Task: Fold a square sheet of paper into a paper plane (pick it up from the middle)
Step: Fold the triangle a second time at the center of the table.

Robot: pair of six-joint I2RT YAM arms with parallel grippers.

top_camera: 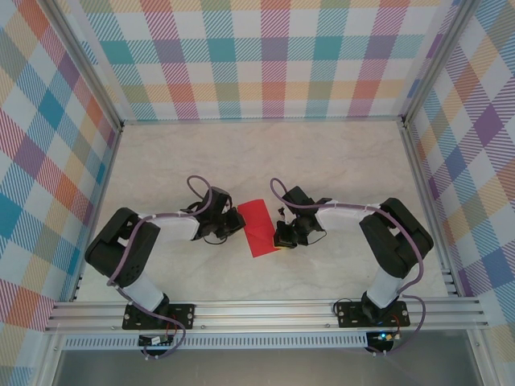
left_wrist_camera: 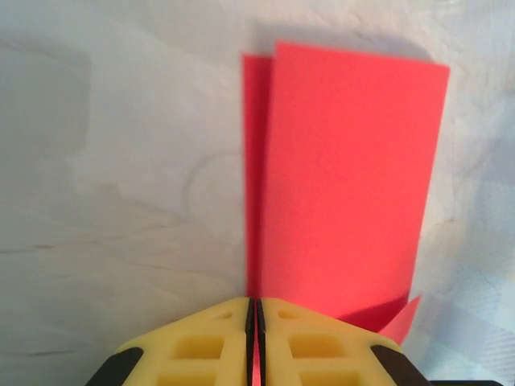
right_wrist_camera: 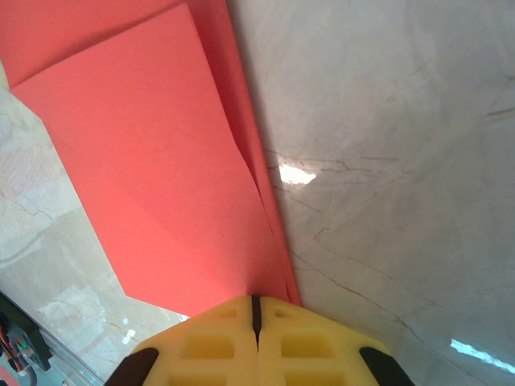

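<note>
Holding folded red paper (top_camera: 259, 227), layers offset, over bench (top_camera: 338, 161). Left end effector slightly open at one edge, opposite edge pinched by right end effector (right_wrist_camera: 256, 307), clamped tight.

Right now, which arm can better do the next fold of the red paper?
Probably left: red shows between the left gripper's slightly open fingers, so it can grip the red paper. The right gripper's hold is unclear.

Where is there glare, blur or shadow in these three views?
Right wrist: bright glare spots on the table, while the red paper is sharp. Left wrist: soft focus, with the paper's left edge blurred and a grey shadow along its far edge. Top external: even light, sharp, no strong glare.
</note>
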